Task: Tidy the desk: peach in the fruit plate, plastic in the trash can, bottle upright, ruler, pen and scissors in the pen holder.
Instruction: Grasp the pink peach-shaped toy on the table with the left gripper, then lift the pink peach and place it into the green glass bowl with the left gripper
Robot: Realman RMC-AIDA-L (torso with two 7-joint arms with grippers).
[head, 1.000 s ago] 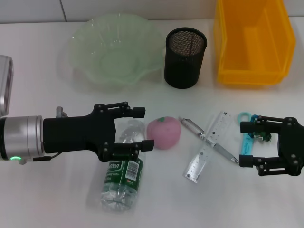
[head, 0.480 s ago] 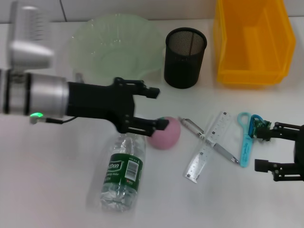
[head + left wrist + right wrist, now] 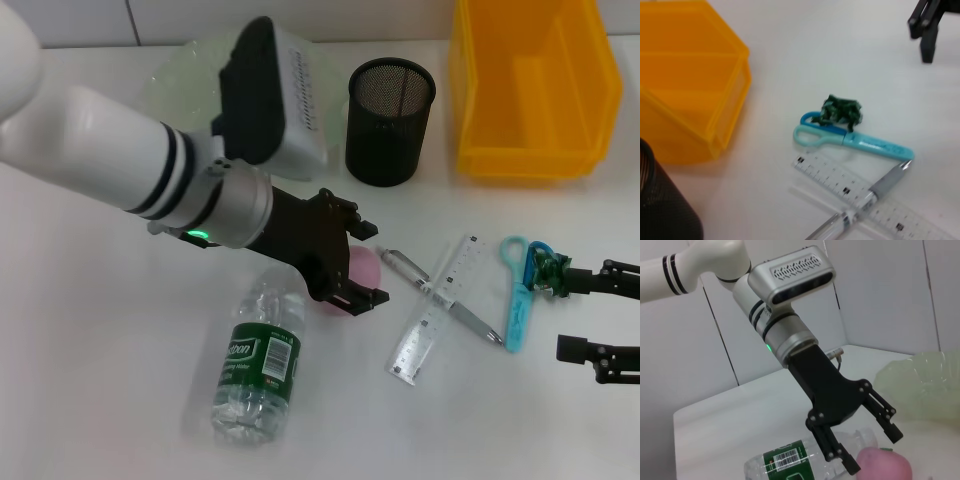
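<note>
Two fingers (image 3: 369,262) astride peach (image 3: 362,268)

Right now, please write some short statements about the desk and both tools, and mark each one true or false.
1. The bottle lies on its side. True.
2. The peach is in the plate. False: it sits on the desk, beside the bottle.
3. The left tool is open around the peach. True: its fingers straddle it.
4. The pen stands in the holder. False: it lies on the desk, across the ruler.
5. The plastic lies by the scissors handles. True.
6. The right tool holds the scissors. False: it is open, beside them, holding nothing.
</note>
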